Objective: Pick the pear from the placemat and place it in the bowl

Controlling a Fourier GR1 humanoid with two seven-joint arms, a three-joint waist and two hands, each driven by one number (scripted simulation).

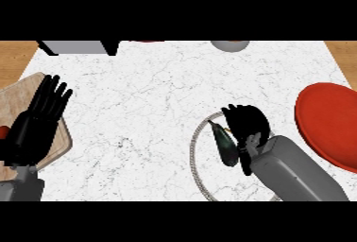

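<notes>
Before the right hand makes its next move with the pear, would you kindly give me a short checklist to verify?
1. Right hand curled round the pear: ok.
2. Pear lifted off the placemat: cannot tell.
3. Pear over the red bowl: not ok, it is above the placemat.
4. Counter between placemat and bowl shows nothing in the way: ok.
5. Left hand open over the wooden board, away from the path: ok.
</notes>
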